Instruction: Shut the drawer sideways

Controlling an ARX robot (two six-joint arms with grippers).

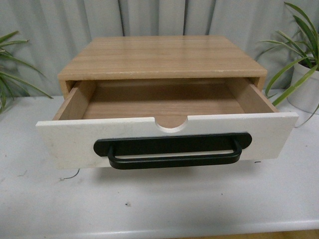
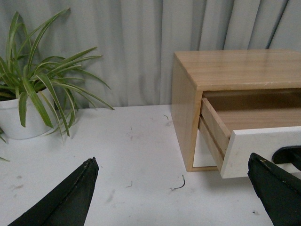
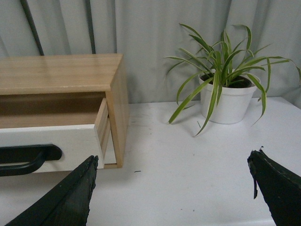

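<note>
drawer [image 1: 167, 137] pulled open, white front, black bar handle [image 1: 173, 153]

white-fronted drawer [image 1: 60, 142] with black bar handle, pulled well out, empty inside

The drawer [image 1: 65, 142] has a white, faintly mottled front, a black handle [image 1: 172, 160] and pale wood sides. The cabinet [image 1: 162, 57] is light tan wood with fine straight grain. The table [image 1: 149, 204] is white with dark specks, the curtain [image 1: 149, 17] pale grey. The plant [image 3: 221, 61] is green with paler stripes, in a white pot [image 3: 230, 106].
</note>
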